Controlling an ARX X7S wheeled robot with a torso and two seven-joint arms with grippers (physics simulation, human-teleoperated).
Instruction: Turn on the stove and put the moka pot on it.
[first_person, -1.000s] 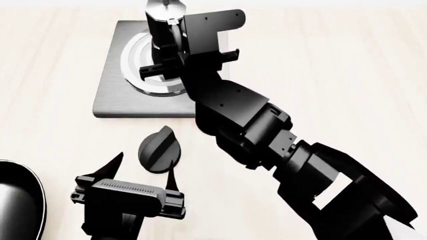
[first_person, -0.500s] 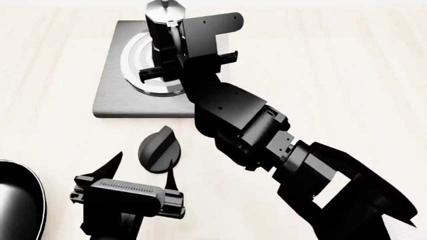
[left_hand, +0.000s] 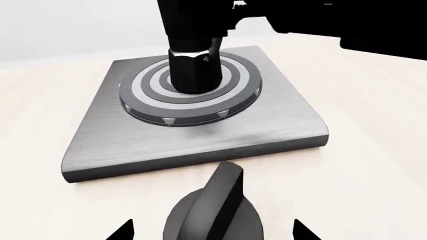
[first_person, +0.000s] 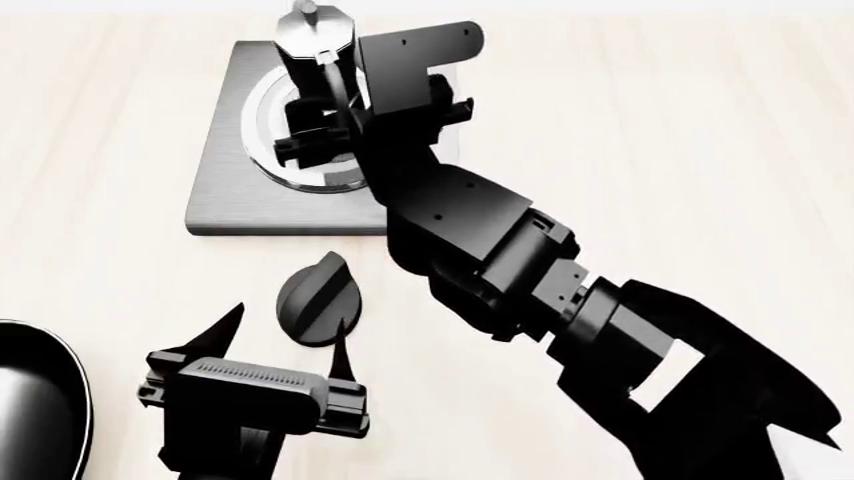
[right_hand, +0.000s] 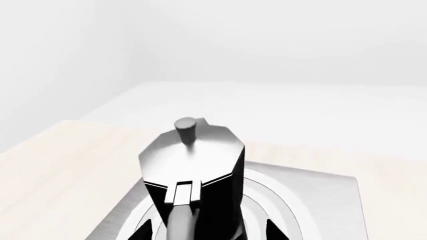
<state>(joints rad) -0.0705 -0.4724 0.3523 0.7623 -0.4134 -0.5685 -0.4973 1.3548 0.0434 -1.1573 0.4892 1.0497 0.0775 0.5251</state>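
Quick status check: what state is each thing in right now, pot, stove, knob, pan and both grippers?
moka pot: upright on the burner, lid shut.
stove: flat on the table, pot on its rings; no glow to show on or off.
knob: on the table beside the stove, untouched.
pan: at the view's edge, contents not visible.
left gripper: open, fingers either side of the knob's near edge.
right gripper: at the pot's handle; grip unclear.

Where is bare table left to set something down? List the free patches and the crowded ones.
Free: the table right of the stove, and left of it, above the pan. Crowded: the burner, with the moka pot and right gripper; the knob, by the left gripper.
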